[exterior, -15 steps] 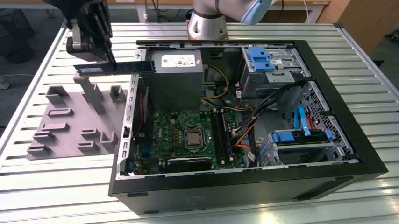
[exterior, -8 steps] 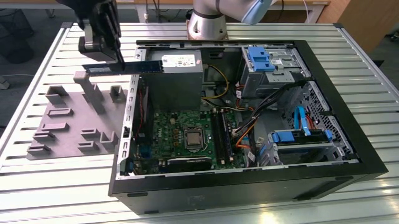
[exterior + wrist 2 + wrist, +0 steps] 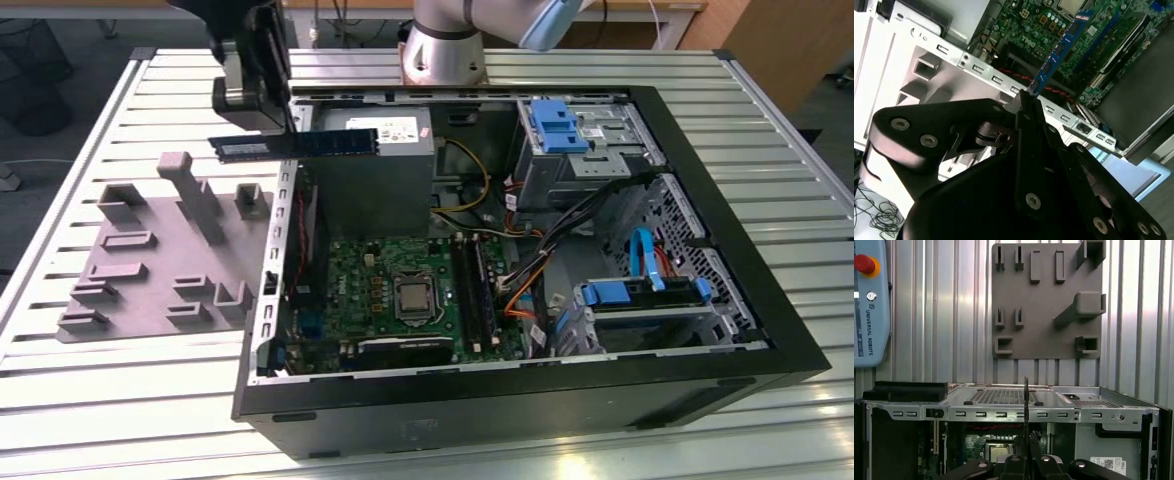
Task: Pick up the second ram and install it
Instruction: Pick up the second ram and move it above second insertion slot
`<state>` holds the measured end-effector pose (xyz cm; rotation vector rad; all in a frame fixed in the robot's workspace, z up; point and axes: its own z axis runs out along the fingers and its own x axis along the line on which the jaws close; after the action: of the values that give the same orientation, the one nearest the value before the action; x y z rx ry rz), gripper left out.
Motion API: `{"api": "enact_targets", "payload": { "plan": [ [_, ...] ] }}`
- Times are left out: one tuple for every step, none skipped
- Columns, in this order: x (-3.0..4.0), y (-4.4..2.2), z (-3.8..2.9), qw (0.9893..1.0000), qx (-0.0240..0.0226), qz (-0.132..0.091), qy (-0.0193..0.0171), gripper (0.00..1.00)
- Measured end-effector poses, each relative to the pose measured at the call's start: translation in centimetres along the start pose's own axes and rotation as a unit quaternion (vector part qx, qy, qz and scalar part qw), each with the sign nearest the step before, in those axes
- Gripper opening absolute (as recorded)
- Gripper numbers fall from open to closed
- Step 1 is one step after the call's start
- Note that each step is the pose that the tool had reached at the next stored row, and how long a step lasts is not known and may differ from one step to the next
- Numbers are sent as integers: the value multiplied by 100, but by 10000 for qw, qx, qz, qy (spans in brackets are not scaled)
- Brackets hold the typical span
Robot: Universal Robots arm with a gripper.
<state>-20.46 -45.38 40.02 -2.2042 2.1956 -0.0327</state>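
**second ram pinched in the air over the case edge**

the second ram hangs level above the open case, over the wall that faces the grey holder board, near the corner by the power supply. the gripper comes down on it from above, its fingers pressed onto the stick's faces. in the second wrist view the board runs straight out from the fingertips. the motherboard slots lie lower, toward the case's middle. judged from the exterior view, the stick's long axis runs crosswise to them.
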Motion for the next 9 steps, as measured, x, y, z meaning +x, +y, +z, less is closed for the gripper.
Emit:
{"api": "enact_targets", "payload": {
  "plan": [
    [0, -28, 0, 10000, 0, 0, 1, 14],
    [0, -55, 2, 10000, 0, 0, 0, 14],
    [1, -84, 3, 10000, 0, 0, 0, 14],
    [1, -114, 3, 10000, 0, 0, 1, 14],
    [1, -143, 5, 10000, 0, 0, 1, 14],
    [1, -172, 6, 10000, 0, 0, 0, 14],
    [1, -201, 7, 10000, 0, 0, 0, 14],
    [1, -231, 8, 10000, 0, 0, 1, 14],
    [1, -260, 9, 10000, 0, 0, 0, 14]
  ]
}}
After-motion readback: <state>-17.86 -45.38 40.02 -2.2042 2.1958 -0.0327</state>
